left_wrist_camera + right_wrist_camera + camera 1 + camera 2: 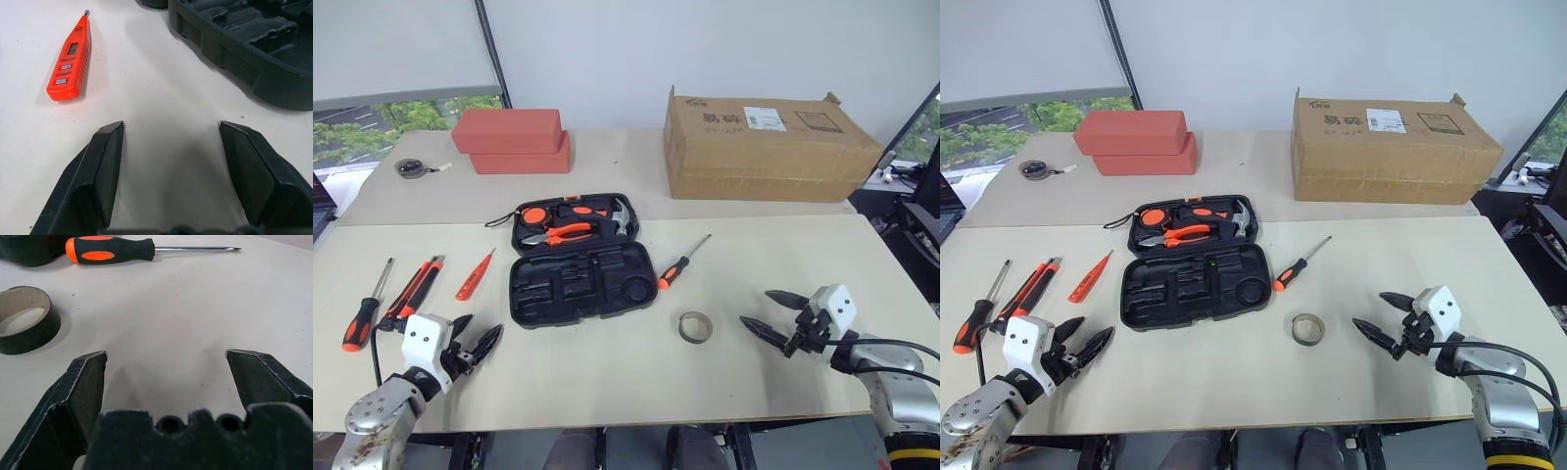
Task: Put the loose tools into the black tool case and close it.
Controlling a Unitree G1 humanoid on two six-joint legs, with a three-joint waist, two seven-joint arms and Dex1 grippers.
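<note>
The black tool case (607, 305) lies open mid-table, with pliers and a hammer in its far half and bare recesses in the near half. Right of it lies one black-and-orange screwdriver (682, 262). To its left lie a thin orange tester screwdriver (475, 275), an orange-black utility knife (416, 291) and another screwdriver (364, 311). My left gripper (480, 331) hovers open near the table's front left, short of the tester (70, 61) and the case's corner (254, 54). At the front right, my right gripper (757, 307) is open and empty, pointing toward the screwdriver (112, 248).
A roll of tape (696, 327) sits between the case and my right gripper. A brown cardboard box (764, 145) and two stacked red bricks (514, 140) stand at the back. A small tape measure (411, 168) lies at the far left.
</note>
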